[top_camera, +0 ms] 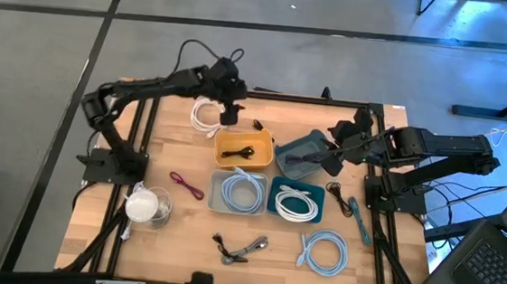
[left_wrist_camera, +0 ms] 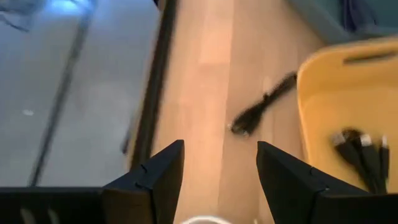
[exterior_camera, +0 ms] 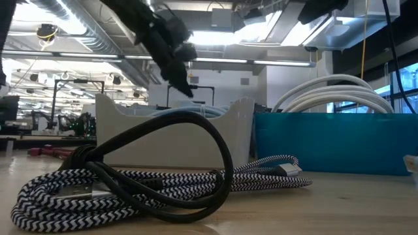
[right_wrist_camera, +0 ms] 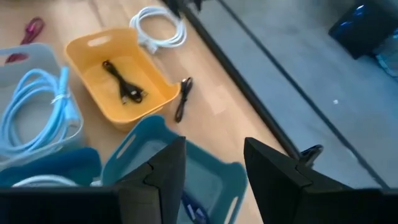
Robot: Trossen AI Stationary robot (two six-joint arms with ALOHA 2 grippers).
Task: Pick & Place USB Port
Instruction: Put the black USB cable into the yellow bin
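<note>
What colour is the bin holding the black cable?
Yellow bin, black cable inside; clearest in the right wrist view.

Low view: white bin (exterior_camera: pixel 176 134) and teal bin (exterior_camera: pixel 326 140) contents mostly hidden behind walls; only cable loops (exterior_camera: pixel 333 91) top the rims. Braided cable (exterior_camera: pixel 130 189) clear of left edge. Left wrist: yellow bin (left_wrist_camera: pixel 348 118) cropped, blurred.

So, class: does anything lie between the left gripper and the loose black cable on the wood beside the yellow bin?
Nothing visible does. The left gripper is open above bare wood, and the short black cable lies just ahead, beside the yellow bin, one end reaching its wall.
</note>
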